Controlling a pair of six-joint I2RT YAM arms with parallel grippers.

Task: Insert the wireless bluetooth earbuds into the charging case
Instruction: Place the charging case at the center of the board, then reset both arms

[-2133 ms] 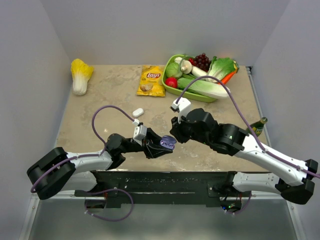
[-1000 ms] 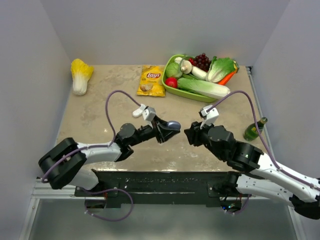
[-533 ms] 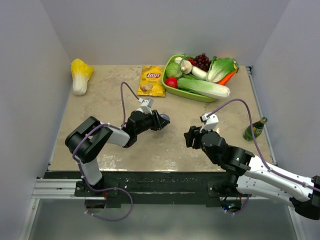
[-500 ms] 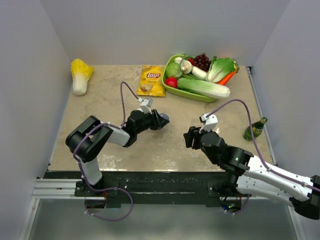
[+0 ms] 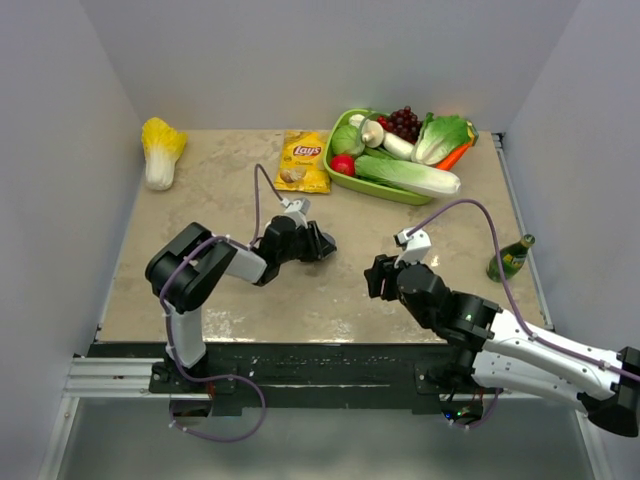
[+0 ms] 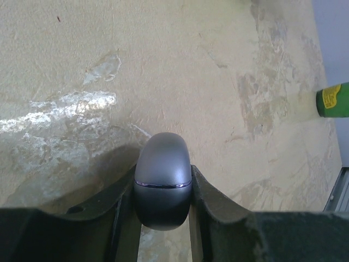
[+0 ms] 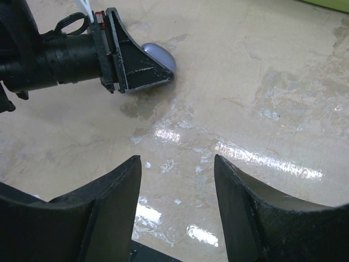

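Left wrist: left gripper (image 5: pixel 320 243) clamps glossy purplish-grey rounded case (image 6: pixel 162 188), lid shut; right gripper (image 7: pixel 175 164) apart, empty. I judge insertion done, earbuds unseen.

from up here i see my left gripper (image 5: pixel 318 243) low on the table (image 5: pixel 200 200) near its middle, elbow folded tight; what its fingers pinch i can't tell. my right gripper (image 5: pixel 377 277) sits apart to its right. at the back lie a cabbage (image 5: pixel 160 150), a chips bag (image 5: pixel 303 161) and a green tray (image 5: pixel 385 192) of vegetables; a bottle (image 5: pixel 512 258) lies at the right edge.
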